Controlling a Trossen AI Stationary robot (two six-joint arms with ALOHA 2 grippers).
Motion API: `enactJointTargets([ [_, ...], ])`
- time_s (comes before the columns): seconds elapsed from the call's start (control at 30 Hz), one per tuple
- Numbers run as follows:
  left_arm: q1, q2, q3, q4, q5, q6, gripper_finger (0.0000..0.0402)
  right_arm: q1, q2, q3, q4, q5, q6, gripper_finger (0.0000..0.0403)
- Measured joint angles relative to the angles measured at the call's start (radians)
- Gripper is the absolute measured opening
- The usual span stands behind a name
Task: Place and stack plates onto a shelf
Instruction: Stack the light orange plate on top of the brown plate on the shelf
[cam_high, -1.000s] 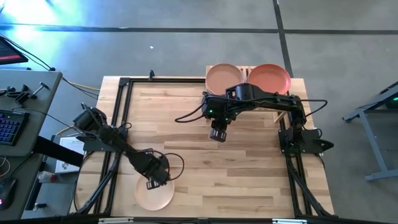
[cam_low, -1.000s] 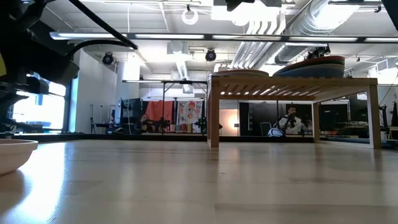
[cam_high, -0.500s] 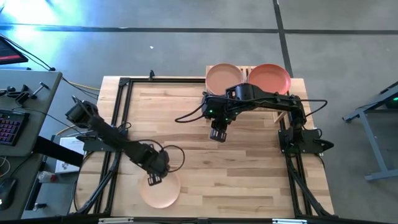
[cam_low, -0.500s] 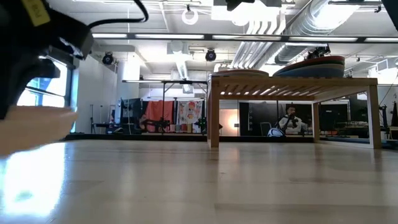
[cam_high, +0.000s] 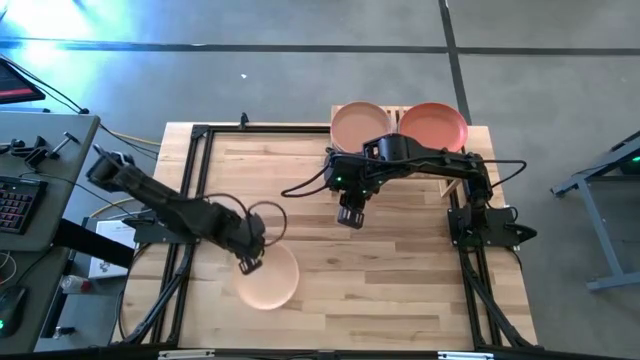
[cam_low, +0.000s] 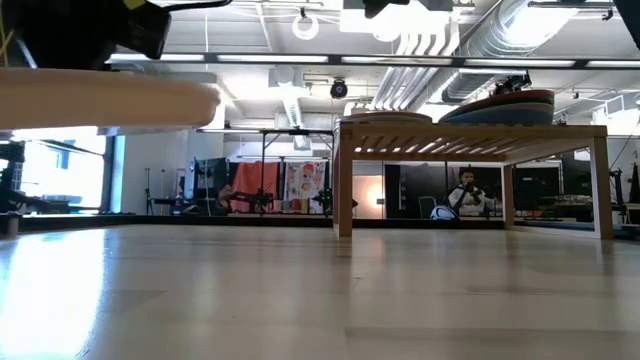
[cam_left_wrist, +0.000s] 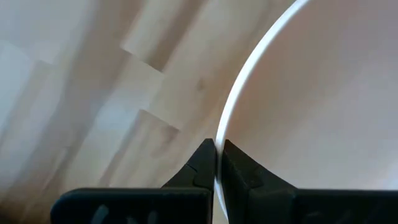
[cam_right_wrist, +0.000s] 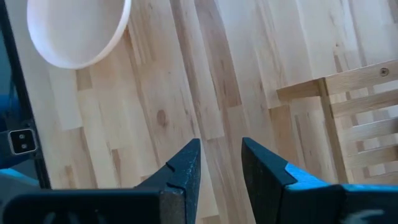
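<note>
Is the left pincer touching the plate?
Touching. The left wrist view shows the left pincer clamped on the plate's rim.

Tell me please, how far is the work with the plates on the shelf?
Done: the shelf holds two piles, topped by a tan-pink plate and an orange-red plate. In hand: the left gripper pinches the rim of a pale plate, lifted off the table. Left: carrying it onto a pile. The right gripper waits open near the shelf.

Two black multi-joint arms w/ looping black cables; right arm (cam_high: 420, 158) shows small green light, wedge-shaped dark fingers (cam_right_wrist: 180, 171).
</note>
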Motion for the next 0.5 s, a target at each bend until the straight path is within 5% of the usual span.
enactJointTargets([
  [0.5, 0.274, -0.116, 0.085, -0.011, -0.078, 0.029, 0.0000, -0.010, 0.001, 0.000, 0.048, 0.191, 0.109, 0.0148],
])
